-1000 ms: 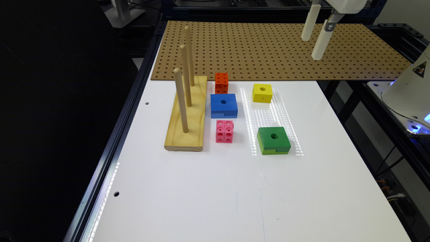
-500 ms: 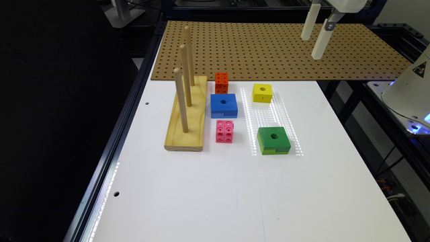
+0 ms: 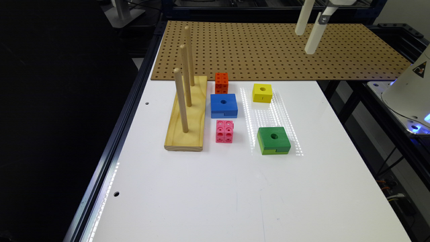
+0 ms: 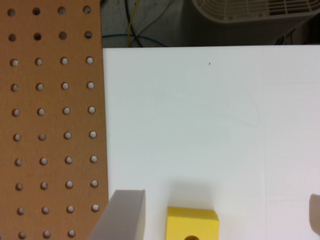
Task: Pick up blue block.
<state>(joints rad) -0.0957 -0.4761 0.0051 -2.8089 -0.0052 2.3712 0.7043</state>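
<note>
Only the gripper has moved since the earlier frames: it has shifted slightly left, still high over the brown pegboard (image 3: 268, 50), toward the exterior view's right, and every block sits where it was. Its two pale fingers (image 3: 315, 38) stand well apart, so it is wide open, holding nothing and touching nothing. In the wrist view one finger (image 4: 122, 215) shows near the pegboard's edge and the other at the far side of the picture, with the yellow block (image 4: 192, 223) on the white table (image 4: 200, 125) between them and below. In the exterior view the yellow block (image 3: 262, 92) lies near the pegboard's front edge. From it, the blue block (image 3: 223, 105) sits at about 8 o'clock, flat on the table (image 3: 235, 195) with its round hole facing up, well apart from the gripper. A small orange cube (image 3: 221, 83) stands just beyond the blue block at 12 o'clock, and a small pink cube (image 3: 224, 131) lies just in front of it at 6 o'clock. At 9 o'clock, close beside it, is a wooden base (image 3: 187, 114) with three upright pegs. A green block (image 3: 273, 140) rests at about 4 o'clock from the blue one, apart from the others.
</note>
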